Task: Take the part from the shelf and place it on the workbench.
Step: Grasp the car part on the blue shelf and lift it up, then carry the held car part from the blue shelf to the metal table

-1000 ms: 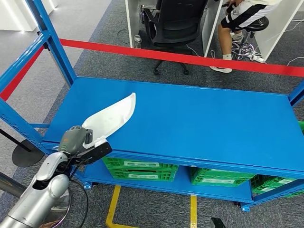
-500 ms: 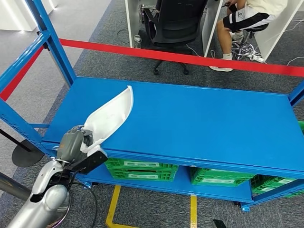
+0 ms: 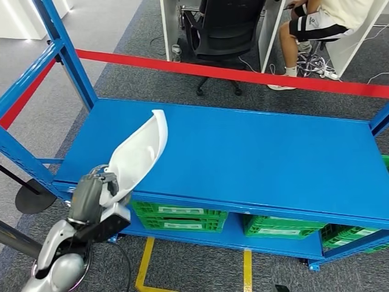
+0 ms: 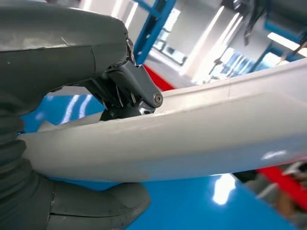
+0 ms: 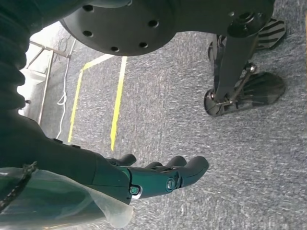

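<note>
Left hand [image 3: 94, 193] wraps the near end of the white part [image 3: 137, 152], so that end is hidden in the lower left of the head view. In the left wrist view the part [image 4: 203, 129] runs off the right edge. Upper right, a seated person [image 3: 321, 21] is cut off by the top edge. Green crates [image 3: 183, 216] sit half hidden under the blue shelf [image 3: 257, 158].

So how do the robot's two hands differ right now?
The left hand grips the white part at the blue shelf's front edge; the right hand holds nothing. The left hand is raised to shelf level; the right hand hangs over the grey carpet, fingers extended.
</note>
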`<action>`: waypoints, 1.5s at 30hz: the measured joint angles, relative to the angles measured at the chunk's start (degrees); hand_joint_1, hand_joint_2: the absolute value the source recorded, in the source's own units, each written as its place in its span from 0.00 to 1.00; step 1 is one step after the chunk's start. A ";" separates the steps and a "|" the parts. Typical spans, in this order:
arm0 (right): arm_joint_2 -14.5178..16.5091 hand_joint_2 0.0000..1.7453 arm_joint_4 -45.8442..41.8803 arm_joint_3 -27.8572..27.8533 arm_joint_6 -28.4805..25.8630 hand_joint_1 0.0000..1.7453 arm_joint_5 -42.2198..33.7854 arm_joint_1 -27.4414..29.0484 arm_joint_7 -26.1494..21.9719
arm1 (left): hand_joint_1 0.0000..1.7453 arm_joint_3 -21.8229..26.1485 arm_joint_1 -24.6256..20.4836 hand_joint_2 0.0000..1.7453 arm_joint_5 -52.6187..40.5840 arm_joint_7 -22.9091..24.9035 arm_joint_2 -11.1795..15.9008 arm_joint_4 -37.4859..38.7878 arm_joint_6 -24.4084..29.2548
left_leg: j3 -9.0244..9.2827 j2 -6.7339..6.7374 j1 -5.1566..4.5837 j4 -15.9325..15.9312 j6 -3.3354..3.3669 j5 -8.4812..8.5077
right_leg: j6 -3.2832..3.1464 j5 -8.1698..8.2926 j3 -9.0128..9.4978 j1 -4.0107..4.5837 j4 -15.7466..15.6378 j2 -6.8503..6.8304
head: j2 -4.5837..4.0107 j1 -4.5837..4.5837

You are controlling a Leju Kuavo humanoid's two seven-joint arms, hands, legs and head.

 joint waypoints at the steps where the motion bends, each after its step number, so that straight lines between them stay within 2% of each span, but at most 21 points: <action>1: 0.01 1.00 0.06 -0.24 -0.16 0.00 -0.22 0.15 0.00 | 1.00 -0.16 1.34 1.00 0.11 -0.62 -0.29 -1.42 0.67 | 0.01 0.00 -0.10 0.11 0.23 -0.04 | 0.23 0.09 0.02 -0.15 -0.10 0.07 | 0.00 0.01; 3: 0.01 1.00 0.17 -0.82 -0.48 0.00 -0.68 0.52 0.00 | 1.00 -0.74 3.89 1.00 0.26 -1.69 -0.86 -4.25 2.29 | 0.20 0.17 -0.10 -0.44 0.82 0.36 | 0.72 0.13 0.04 -0.27 -0.25 0.09 | 0.00 -0.01; 5: 0.01 1.00 0.21 -1.44 -0.82 0.00 -1.09 0.83 0.00 | 1.00 -1.62 6.34 1.00 0.23 -2.87 -1.42 -6.85 4.62 | 0.55 0.71 0.08 -1.69 1.46 1.11 | 0.94 -1.40 -0.84 -0.15 1.23 -1.18 | 0.00 0.09; 8: 0.01 1.00 0.23 -2.39 -1.50 0.00 -1.44 1.00 0.00 | 1.00 -3.07 9.93 1.00 0.40 -4.73 -2.11 -9.55 9.31 | 0.57 1.68 0.11 -2.35 1.79 1.50 | 1.11 -6.69 -5.19 -0.13 10.72 -3.00 | 0.00 0.29; 10: -0.01 1.00 0.27 -2.84 -2.53 0.00 -1.31 1.29 0.00 | 1.00 -4.31 12.06 1.00 0.69 -5.81 -2.33 -10.68 12.97 | 0.48 2.12 0.11 -2.32 1.71 1.54 | 1.45 -7.32 -6.70 -0.35 14.66 -3.22 | 0.00 0.30; 11: -0.05 1.00 0.29 -3.06 -3.15 0.00 -1.19 1.46 0.00 | 1.00 -4.96 13.00 1.00 0.92 -6.18 -2.35 -11.19 14.72 | 0.43 2.23 0.19 -2.25 1.58 1.57 | 1.68 -6.05 -5.96 -0.52 13.58 -3.32 | 0.00 0.31; 13: -0.14 1.00 0.30 -3.58 -3.89 0.00 -1.05 1.63 0.00 | 1.00 -6.09 14.54 1.00 1.58 -6.81 -2.35 -12.08 17.66 | 0.24 2.29 0.42 -1.83 0.99 1.56 | 2.24 -2.71 -2.13 -0.93 6.78 -3.63 | 0.00 0.33; 15: -0.17 1.00 0.30 -4.09 -3.43 0.00 -1.19 1.56 0.00 | 1.00 -7.05 15.70 1.00 2.29 -7.55 -2.32 -12.92 20.15 | -0.26 2.23 0.39 -0.93 0.09 1.49 | 2.07 -1.17 0.82 -0.98 1.67 -3.58 | 0.00 0.44; 18: -0.17 1.00 0.33 -4.91 -1.30 0.00 -1.55 1.63 0.00 | 1.00 -8.44 17.02 1.00 3.30 -8.79 -2.19 -13.78 23.34 | -0.78 2.07 0.28 -0.19 -0.91 1.80 | 0.91 -1.13 0.46 -0.88 1.25 -3.28 | 0.00 0.57; 20: -0.17 1.00 0.40 -5.46 0.63 0.00 -1.74 1.77 0.01 | 1.00 -9.22 17.78 1.00 4.40 -9.43 -2.02 -13.94 24.70 | -1.35 2.08 0.45 1.20 -1.46 0.00 | -0.10 -0.66 -0.25 -0.87 1.38 -3.45 | 0.00 0.47; 23: -0.19 1.00 0.45 -6.09 2.94 0.00 -1.84 1.92 0.01 | 1.00 -10.25 18.33 1.00 5.64 -10.33 -1.81 -13.95 25.93 | -3.84 2.15 0.51 10.01 -1.99 -7.39 | -1.24 0.57 -1.67 -0.58 1.43 -3.85 | 0.00 0.23; 25: -0.19 1.00 0.45 -6.44 3.70 0.00 -1.83 2.13 0.00 | 1.00 -10.75 18.56 1.00 6.06 -10.93 -1.75 -13.95 26.38 | -4.17 2.15 0.45 14.63 -1.83 -9.49 | -1.44 1.42 -2.74 -0.21 1.55 -4.06 | 0.00 0.19; 27: -0.19 1.00 0.45 -6.67 4.33 0.00 -1.84 2.29 0.00 | 1.00 -11.08 18.74 1.00 6.38 -11.47 -1.68 -13.97 26.65 | -0.87 2.13 0.19 11.55 -0.99 -7.39 | -1.56 2.20 -3.75 0.27 1.63 -4.10 | 0.00 0.19; 30: -0.13 1.00 0.46 -6.98 5.12 0.00 -1.87 2.41 0.00 | 1.00 -11.39 18.79 1.00 6.89 -12.16 -1.42 -14.43 26.89 | 6.55 1.98 -0.73 -0.10 1.30 -4.46 | -1.39 3.40 -4.61 0.55 1.57 -4.00 | 0.00 0.29; 32: -0.13 1.00 0.46 -7.10 5.43 0.00 -1.89 2.49 0.00 | 1.00 -11.49 18.80 1.00 7.10 -12.54 -1.24 -14.81 26.93 | 7.77 1.93 -1.31 -2.93 1.91 -4.34 | -0.76 4.30 -4.88 0.20 1.28 -4.00 | 0.00 0.31; 35: -0.22 1.00 0.48 -7.42 5.60 0.00 -1.89 2.66 0.00 | 1.00 -11.76 18.69 1.00 7.48 -13.10 -1.13 -15.03 26.93 | 6.97 2.29 -1.28 -4.27 1.87 -2.26 | 0.31 4.05 -5.46 0.00 1.38 -3.85 | 0.00 0.37; 38: -0.30 1.00 0.49 -7.85 5.42 0.00 -1.87 2.81 0.13 | 1.00 -12.11 18.43 1.00 7.75 -13.57 -1.07 -15.09 26.92 | 5.01 3.01 -0.87 -4.95 1.94 -0.13 | 1.01 -3.47 -7.88 -0.03 8.64 -3.72 | 0.00 0.80; 40: -0.30 1.00 0.50 -8.04 5.24 0.00 -1.87 2.84 0.22 | 1.00 -12.33 18.32 1.00 8.04 -13.82 -1.02 -15.09 26.91 | 3.31 3.84 -0.87 -4.63 1.82 0.96 | 1.55 -5.94 -8.74 -0.16 14.85 -3.74 | 0.00 0.90; 42: -0.34 1.00 0.50 -8.26 5.12 0.00 -1.86 2.87 0.23 | 1.00 -12.46 18.15 1.00 8.25 -14.09 -0.97 -15.09 26.91 | 1.49 4.91 -0.72 -3.87 1.52 1.78 | 2.09 -3.15 -6.85 -0.32 15.28 -3.97 | 0.00 0.90; 43: -0.38 1.00 0.50 -8.36 5.11 0.00 -1.85 2.86 0.24 | 1.00 -12.48 18.05 1.00 8.28 -14.22 -0.94 -15.09 26.91 | 0.54 5.48 -0.59 -3.24 1.29 2.04 | 2.37 -1.34 -4.47 -0.47 12.65 -4.57 | 0.00 0.91; 45: -0.42 1.00 0.47 -8.48 5.16 0.00 -1.84 2.67 0.40 | 1.00 -12.50 17.88 1.00 8.32 -14.41 -0.91 -15.09 26.91 | -1.02 6.51 -0.63 -1.67 0.74 2.27 | 2.63 -0.95 1.20 -0.44 4.97 -6.73 | 0.00 0.99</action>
